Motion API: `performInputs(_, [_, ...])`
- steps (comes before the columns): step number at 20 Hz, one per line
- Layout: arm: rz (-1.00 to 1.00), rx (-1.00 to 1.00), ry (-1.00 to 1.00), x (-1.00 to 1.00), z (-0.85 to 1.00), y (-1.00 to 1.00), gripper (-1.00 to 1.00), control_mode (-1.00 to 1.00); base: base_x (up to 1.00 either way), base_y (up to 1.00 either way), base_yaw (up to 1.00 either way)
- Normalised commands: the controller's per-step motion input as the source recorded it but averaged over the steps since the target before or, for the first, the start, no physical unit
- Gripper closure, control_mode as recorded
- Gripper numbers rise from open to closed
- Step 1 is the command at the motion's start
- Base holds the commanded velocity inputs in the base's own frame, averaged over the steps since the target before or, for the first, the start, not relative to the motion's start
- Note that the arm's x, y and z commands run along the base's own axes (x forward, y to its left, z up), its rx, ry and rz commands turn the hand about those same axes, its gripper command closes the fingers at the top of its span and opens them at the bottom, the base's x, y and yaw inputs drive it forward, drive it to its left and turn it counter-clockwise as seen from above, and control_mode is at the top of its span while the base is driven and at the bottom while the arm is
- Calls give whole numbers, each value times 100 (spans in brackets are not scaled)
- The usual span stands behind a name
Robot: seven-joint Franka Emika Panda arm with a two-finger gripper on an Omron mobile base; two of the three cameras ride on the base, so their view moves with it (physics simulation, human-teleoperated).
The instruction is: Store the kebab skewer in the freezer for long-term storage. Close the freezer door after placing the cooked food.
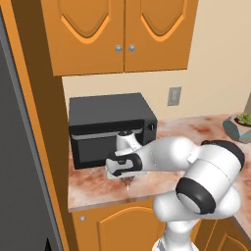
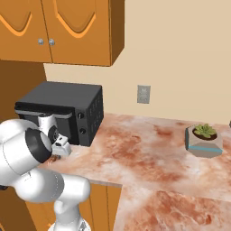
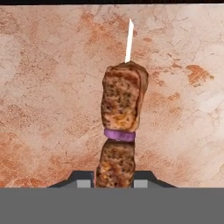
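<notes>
While low over marbled surface (image 1: 98, 188), fingers (image 3: 83, 183) clamped on kebab skewer (image 3: 122, 113); black microwave (image 1: 110, 127) just behind, potted succulent (image 2: 204, 140) well apart.

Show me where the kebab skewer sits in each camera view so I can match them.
Left base view: kebab skewer under the gripper, lower centre.
Right base view: a sliver at left, beside the arm.
Hand view: centre, between the fingertips.
Shared landmark: black microwave, directly behind.
</notes>
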Motion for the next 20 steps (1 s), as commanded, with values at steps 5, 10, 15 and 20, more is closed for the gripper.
performInputs(5, [-2,0,1,-31,6,-15,100,-100,0,0,0])
performInputs(10, [0,0,0,-48,58,-33,100,-100,0,0,0])
performInputs(15, [-4,0,0,-53,87,-61,100,-100,0,0,0])
performInputs(20, [-3,0,0,-44,99,-62,100,-100,0,0,0])
